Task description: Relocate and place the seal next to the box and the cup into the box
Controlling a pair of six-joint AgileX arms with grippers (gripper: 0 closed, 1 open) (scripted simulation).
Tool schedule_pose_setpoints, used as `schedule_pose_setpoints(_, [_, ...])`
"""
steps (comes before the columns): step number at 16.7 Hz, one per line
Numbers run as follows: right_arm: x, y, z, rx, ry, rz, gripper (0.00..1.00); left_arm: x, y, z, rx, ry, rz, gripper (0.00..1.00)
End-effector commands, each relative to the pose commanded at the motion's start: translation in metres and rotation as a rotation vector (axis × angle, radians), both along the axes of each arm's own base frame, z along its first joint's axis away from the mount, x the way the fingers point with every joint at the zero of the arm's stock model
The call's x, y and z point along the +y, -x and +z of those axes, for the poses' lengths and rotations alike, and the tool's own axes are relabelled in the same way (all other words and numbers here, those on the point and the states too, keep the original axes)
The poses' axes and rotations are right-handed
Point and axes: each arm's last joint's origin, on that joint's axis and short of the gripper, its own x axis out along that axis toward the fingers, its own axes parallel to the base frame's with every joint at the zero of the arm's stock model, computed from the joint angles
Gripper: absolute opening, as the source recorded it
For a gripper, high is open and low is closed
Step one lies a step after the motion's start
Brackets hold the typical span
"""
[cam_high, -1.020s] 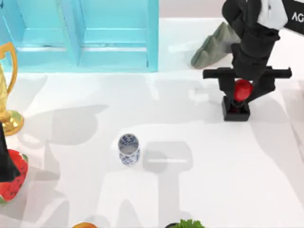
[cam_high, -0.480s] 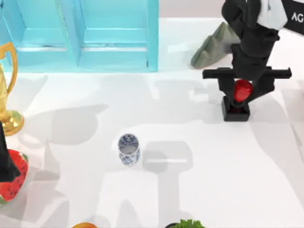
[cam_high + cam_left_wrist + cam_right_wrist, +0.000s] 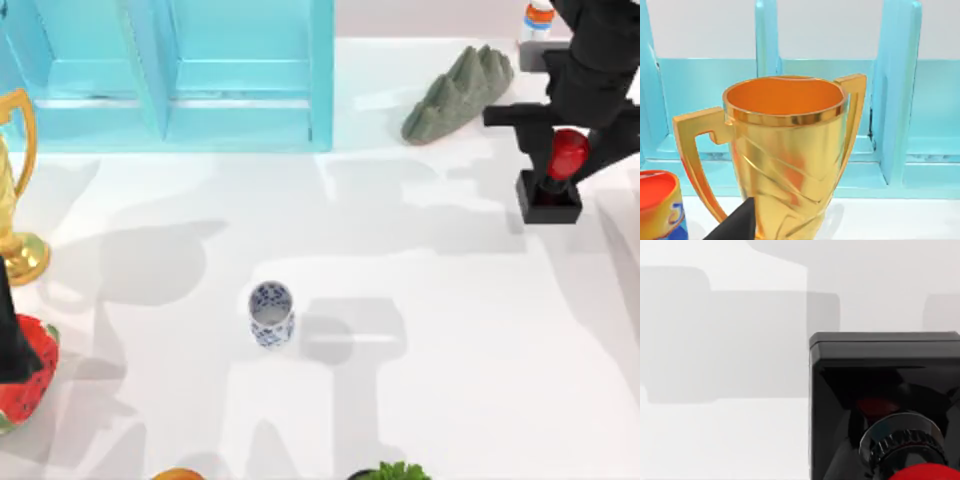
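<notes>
Seal [image 3: 556,180] moved rightward, gripped by right end effector [image 3: 567,158].

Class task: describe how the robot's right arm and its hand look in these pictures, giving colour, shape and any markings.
The right arm is glossy black and chunky. Its hand is black too, with a straight crossbar and two fingers angled down from it. No markings or cables are visible on it.

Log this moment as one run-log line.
right gripper: shut on seal, far right of table | cup: upright mid-table, untouched | box: holds nothing visible | left arm: parked left
</notes>
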Motion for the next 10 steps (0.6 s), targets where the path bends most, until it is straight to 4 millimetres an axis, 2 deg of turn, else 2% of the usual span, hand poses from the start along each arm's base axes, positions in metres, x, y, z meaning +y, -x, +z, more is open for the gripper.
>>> schedule_pose_setpoints(4, [-0.047,0.006,0.045,0.003,-0.001,-0.004,0.00,0.000,0.000,0.000,0.000,0.000,0.000,1.00])
schedule_pose_setpoints(6, [-0.052,0.008,0.051,0.000,-0.001,-0.004,0.00,0.000,0.000,0.000,0.000,0.000,0.000,1.00])
schedule_pose_setpoints(10, [-0.050,0.007,0.048,0.003,0.001,-0.002,0.00,0.000,0.000,0.000,0.000,0.000,0.000,1.00])
